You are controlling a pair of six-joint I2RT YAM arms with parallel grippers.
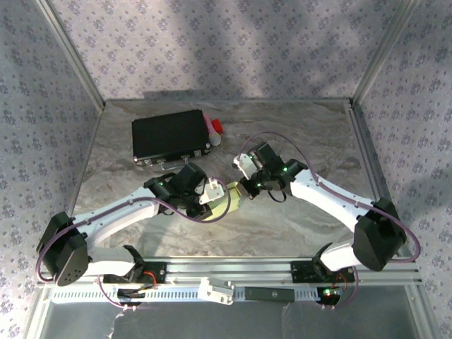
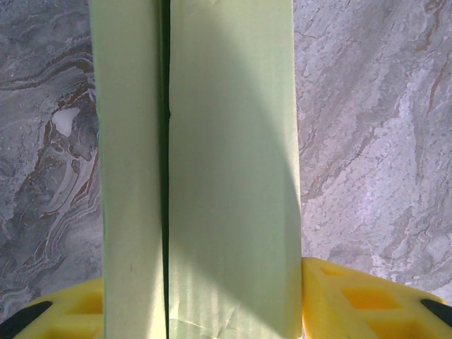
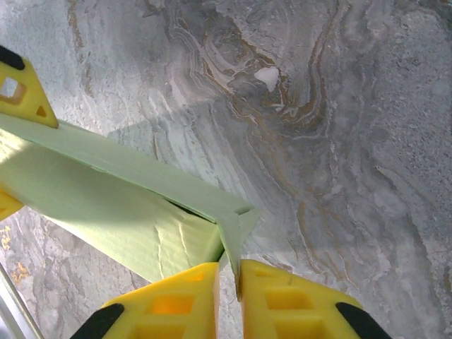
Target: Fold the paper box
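Lying between both arms near the middle of the marble table (image 1: 304, 233), the paper box (image 1: 232, 199) is clamped across its width by the left gripper (image 2: 205, 311) — the right gripper (image 3: 229, 289), almost closed, pinches the thin edge of its end flap.

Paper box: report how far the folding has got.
Done: the paper box already forms a rectangular sleeve. In hand: the left gripper clamps its body, and the right gripper pinches the end flap. Left: that end shows a dark gap, so tucking it shut likely remains.
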